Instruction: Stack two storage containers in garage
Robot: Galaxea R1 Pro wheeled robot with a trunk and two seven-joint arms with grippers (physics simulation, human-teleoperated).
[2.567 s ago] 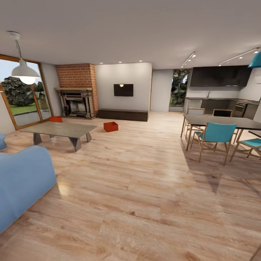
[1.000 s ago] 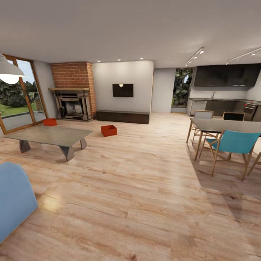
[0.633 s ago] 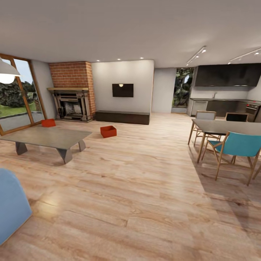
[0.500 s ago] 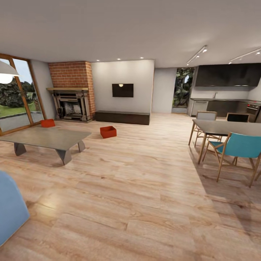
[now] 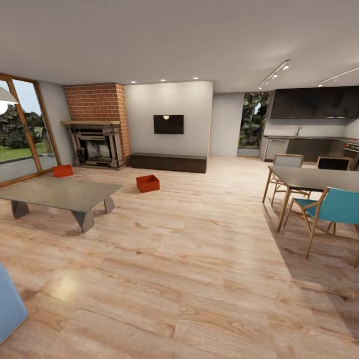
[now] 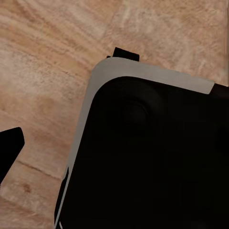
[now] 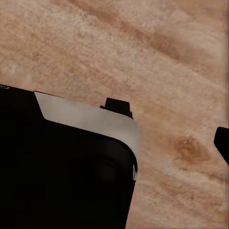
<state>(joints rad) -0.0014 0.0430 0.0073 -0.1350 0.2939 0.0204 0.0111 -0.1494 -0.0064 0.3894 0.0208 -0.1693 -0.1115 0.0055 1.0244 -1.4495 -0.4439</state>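
A: Where are the two red-orange open-top storage containers lying?

B: One is sitting on the pale wood plank floor before the long dark cabinet, the other near the red-brick fireplace, behind the low grey table.

A: And the pincers?

B: Both are open and empty.

No readable text, labels, brands or numbers anywhere. TV screen is dark, blank apart from a small light glint. Both storage containers have plain red-orange walls, no markings.
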